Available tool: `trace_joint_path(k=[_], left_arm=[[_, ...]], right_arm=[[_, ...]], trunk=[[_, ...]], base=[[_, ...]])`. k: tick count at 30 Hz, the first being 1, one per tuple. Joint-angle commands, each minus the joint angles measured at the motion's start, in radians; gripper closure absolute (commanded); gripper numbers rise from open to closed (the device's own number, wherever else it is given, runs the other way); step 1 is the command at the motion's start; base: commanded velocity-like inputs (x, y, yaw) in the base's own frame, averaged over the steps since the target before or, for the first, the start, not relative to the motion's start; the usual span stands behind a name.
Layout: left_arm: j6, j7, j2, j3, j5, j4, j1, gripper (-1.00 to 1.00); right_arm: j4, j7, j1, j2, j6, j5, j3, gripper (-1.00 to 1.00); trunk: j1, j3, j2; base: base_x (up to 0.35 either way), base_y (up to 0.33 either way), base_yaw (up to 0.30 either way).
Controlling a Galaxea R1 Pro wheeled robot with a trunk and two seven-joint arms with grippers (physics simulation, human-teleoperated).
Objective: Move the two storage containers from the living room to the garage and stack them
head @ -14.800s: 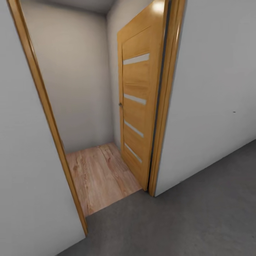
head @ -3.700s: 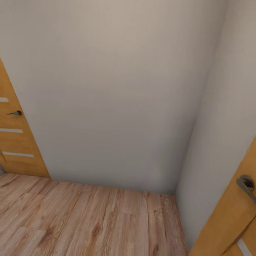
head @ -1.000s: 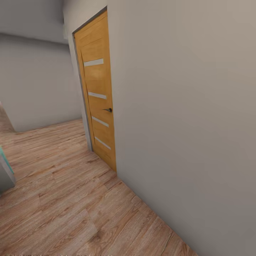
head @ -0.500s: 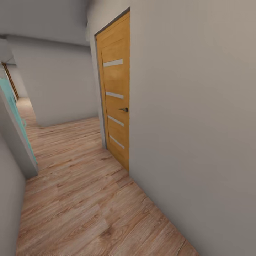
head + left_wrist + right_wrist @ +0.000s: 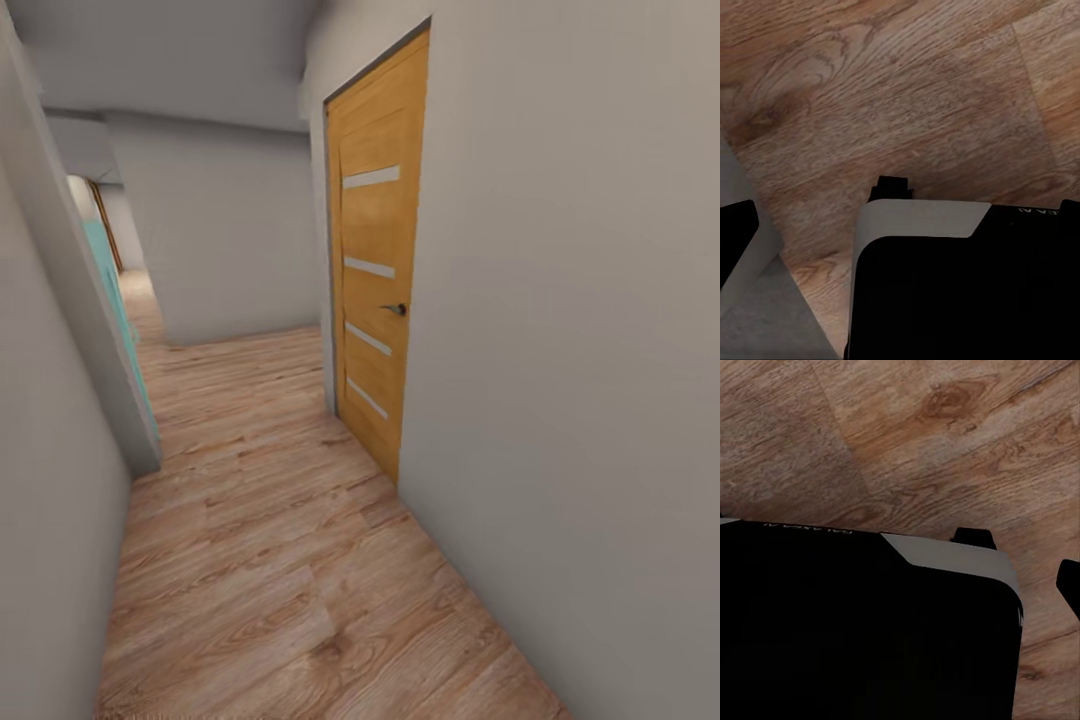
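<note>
Rolling along narrow hallway, light wood plank floor (image 5: 270, 560) underfoot, pale walls close on both sides. Wrist cameras pointing down at planks and robot's own dark base (image 5: 960, 292); cannot tell whether either gripper is apart or together. Storage containers not showing, so I'm judging them somewhere past far bend. Right: closed wooden door (image 5: 375, 290). Far left: teal panel (image 5: 105, 270).
</note>
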Motion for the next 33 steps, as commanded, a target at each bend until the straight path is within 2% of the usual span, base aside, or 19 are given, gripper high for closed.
trace_joint_path(k=[1,33], left_arm=[[0.004,0.001,0.0,0.002,0.006,0.0,-0.001,-1.0],[0.005,0.001,-0.002,0.002,0.005,0.0,-0.001,-1.0]], right_arm=[[0.003,-0.001,-0.001,0.001,-0.005,-0.008,0.008,-1.0],[0.003,-0.001,-0.001,0.001,-0.007,-0.008,0.007,-1.0]], trunk=[[0.0,-0.001,-0.001],[0.0,-0.001,-0.001]], base=[[0.0,0.0,0.285],[0.01,0.0,0.285]])
